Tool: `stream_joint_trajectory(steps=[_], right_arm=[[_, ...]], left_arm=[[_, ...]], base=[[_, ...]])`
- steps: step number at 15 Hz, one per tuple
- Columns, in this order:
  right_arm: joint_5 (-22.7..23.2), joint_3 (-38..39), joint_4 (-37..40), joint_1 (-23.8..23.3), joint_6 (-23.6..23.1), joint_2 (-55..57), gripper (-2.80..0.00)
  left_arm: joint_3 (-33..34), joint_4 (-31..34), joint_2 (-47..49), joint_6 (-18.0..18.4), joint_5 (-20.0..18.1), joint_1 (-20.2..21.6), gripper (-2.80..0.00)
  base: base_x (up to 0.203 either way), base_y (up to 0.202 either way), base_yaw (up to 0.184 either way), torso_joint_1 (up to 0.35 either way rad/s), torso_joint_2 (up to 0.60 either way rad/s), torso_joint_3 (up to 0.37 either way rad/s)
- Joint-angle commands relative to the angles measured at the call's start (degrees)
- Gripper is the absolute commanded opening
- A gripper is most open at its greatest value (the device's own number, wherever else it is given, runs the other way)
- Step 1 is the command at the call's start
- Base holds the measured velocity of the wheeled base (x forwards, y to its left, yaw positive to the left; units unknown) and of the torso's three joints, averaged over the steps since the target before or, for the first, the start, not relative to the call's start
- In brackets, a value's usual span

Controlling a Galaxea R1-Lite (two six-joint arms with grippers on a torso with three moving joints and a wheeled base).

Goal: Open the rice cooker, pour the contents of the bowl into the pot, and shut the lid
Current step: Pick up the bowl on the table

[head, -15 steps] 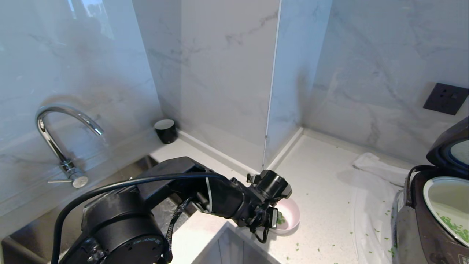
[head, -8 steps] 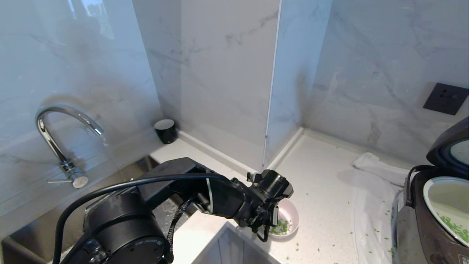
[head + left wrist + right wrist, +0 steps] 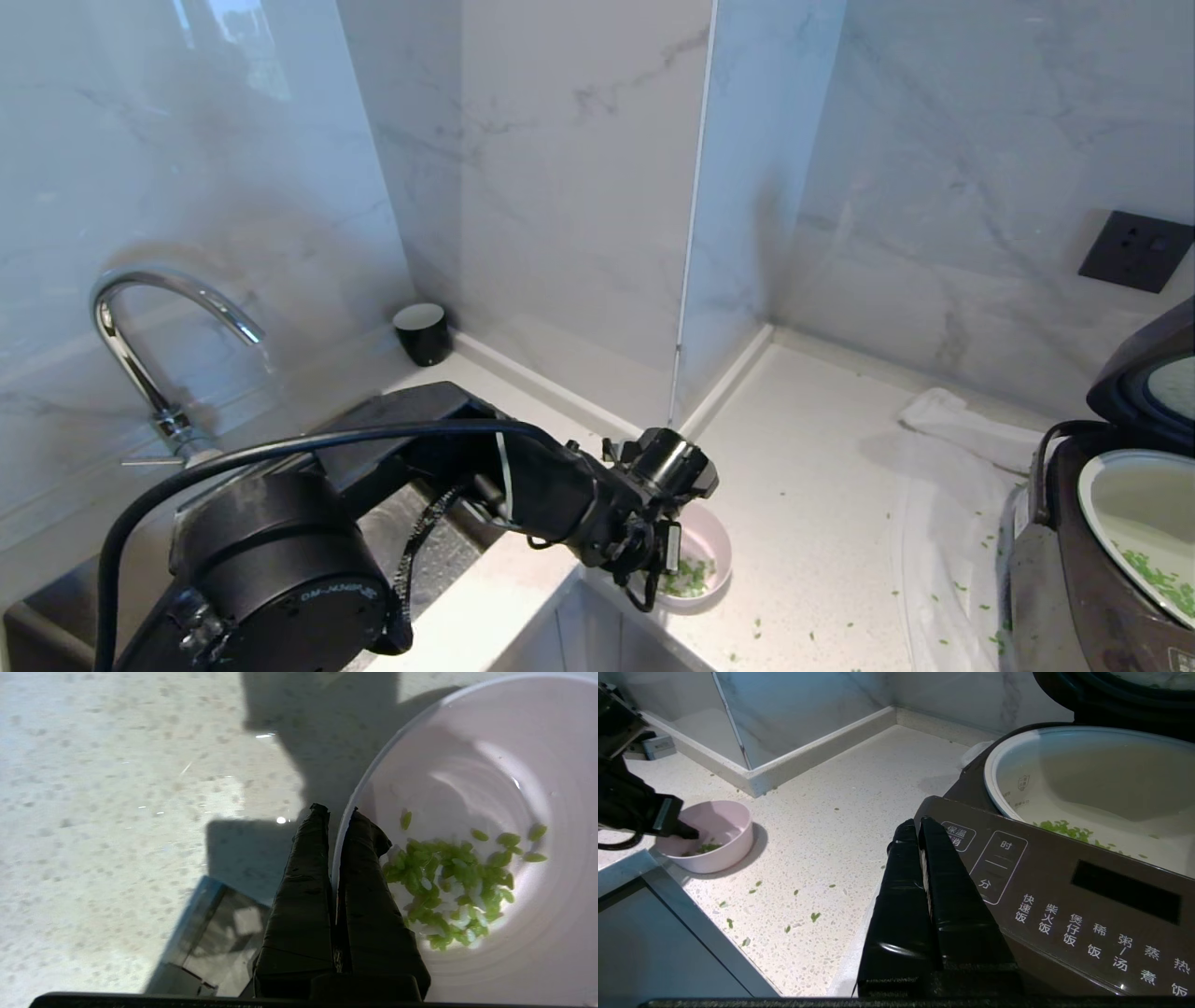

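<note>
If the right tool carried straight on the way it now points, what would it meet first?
Probably the rice cooker: the shut right tool sits just before its front panel, its tips against the panel's near corner. Depth is unclear; it might slip past onto the speckled counter.

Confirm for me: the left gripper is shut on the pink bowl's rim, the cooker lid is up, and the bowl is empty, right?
Not quite: the bowl is not empty. The left wrist view shows green bits lying in it. The rest holds: the left gripper is shut on the rim, and the lid of the rice cooker is up.
</note>
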Motion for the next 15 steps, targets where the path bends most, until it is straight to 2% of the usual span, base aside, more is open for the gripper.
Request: stream_joint_trajectory(steps=[1,5,11,15], right_arm=[[0.0,0.0,0.0,0.0,0.0,0.0,-2.80],[0.0,0.0,0.0,0.0,0.0,0.0,-2.80],[0.0,0.0,0.0,0.0,0.0,0.0,-2.80],[0.0,0.0,0.0,0.0,0.0,0.0,-2.80]], left_arm=[[1.8,0.4,-3.1,-0.3,-0.1,1.8,-2.80],[3.7,2.0,-6.4,-2.3,-0.3,5.1,-2.80],[10.6,2.3,-9.7,-4.4,-1.1,9.4,-2.80],[13.8,2.3,-13.3,-6.3,-6.5,14.7,-2.80]], base=[[0.000,0.000,0.000,0.000,0.00,0.000],[0.000,0.000,0.000,0.000,0.00,0.000],[0.000,0.000,0.000,0.000,0.00,0.000],[0.000,0.000,0.000,0.000,0.00,0.000]])
